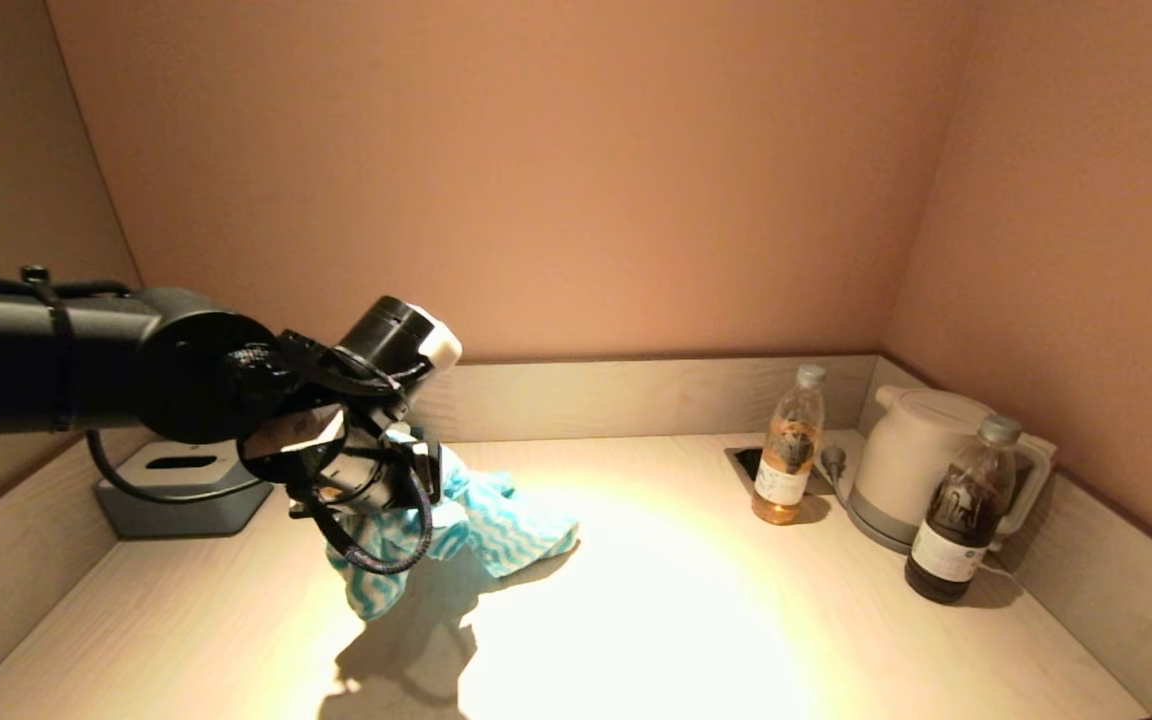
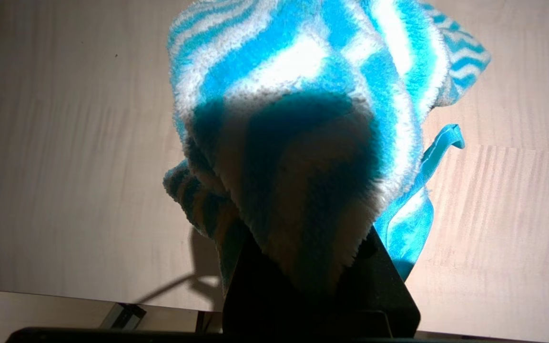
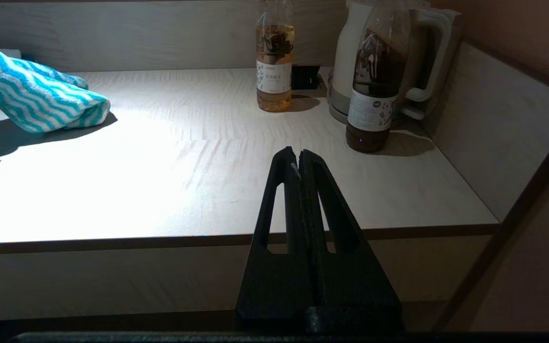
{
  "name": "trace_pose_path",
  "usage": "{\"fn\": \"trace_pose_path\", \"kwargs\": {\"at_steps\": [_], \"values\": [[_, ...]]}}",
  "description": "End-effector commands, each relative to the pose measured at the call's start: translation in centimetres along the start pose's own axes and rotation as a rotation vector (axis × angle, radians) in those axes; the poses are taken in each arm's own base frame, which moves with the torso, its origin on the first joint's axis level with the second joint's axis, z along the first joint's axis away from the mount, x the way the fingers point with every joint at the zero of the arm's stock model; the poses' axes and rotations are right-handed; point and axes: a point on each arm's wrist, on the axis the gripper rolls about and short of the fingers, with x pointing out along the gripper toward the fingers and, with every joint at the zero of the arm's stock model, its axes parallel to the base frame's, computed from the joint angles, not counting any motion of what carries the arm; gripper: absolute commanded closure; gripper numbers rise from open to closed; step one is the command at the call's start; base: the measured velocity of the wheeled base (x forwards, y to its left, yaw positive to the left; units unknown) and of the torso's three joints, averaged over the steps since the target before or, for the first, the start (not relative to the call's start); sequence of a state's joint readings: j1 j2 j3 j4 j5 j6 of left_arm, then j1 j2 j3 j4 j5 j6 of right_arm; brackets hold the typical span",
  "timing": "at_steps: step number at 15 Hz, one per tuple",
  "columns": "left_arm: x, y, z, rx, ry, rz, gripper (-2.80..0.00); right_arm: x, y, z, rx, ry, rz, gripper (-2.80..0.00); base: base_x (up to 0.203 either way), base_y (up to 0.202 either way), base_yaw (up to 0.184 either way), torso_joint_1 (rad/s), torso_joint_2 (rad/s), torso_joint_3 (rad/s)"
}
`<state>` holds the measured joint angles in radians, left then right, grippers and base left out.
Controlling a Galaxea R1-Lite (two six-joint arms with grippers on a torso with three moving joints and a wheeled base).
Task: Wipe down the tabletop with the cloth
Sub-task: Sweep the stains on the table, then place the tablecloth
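Note:
A blue and white wavy-striped cloth (image 1: 496, 525) hangs from my left gripper (image 1: 391, 500) over the left middle of the light wooden tabletop (image 1: 656, 620), with its lower folds resting on the surface. In the left wrist view the cloth (image 2: 312, 95) covers the fingertips, and the gripper (image 2: 303, 267) is shut on it. The cloth's end also shows in the right wrist view (image 3: 41, 102). My right gripper (image 3: 299, 155) is shut and empty, parked in front of the table's front edge, out of the head view.
A grey box (image 1: 181, 490) stands at the back left. At the back right stand an amber drink bottle (image 1: 788, 460), a white kettle (image 1: 911, 465) and a dark drink bottle (image 1: 961, 515). Low walls (image 1: 1096, 570) rim the back and sides.

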<state>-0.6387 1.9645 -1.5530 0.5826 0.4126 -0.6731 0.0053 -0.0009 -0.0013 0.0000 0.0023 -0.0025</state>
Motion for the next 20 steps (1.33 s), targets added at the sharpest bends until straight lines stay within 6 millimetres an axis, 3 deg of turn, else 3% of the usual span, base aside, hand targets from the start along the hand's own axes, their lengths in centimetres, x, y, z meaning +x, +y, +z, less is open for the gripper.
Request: {"fn": "trace_pose_path", "kwargs": {"at_steps": [1,10,14,20], "values": [[-3.5,1.3,1.1,-0.029,-0.07,-0.043,0.0,0.0,0.0,0.0,-0.001,0.002,0.002,0.0,0.0,0.0,0.0,0.0,0.0,0.0],[-11.7,6.7,3.0,-0.043,-0.307,-0.012,0.0,0.0,0.0,0.0,-0.001,0.002,0.002,0.0,0.0,0.0,0.0,0.0,0.0,0.0],[-15.0,11.7,3.8,-0.087,-0.404,0.061,0.0,0.0,0.0,0.0,-0.001,-0.001,0.002,0.0,0.0,0.0,0.0,0.0,0.0,0.0],[-18.3,18.1,1.7,-0.099,-0.464,0.223,0.0,0.0,0.0,0.0,-0.001,0.001,0.002,0.0,0.0,0.0,0.0,0.0,0.0,0.0]]}}
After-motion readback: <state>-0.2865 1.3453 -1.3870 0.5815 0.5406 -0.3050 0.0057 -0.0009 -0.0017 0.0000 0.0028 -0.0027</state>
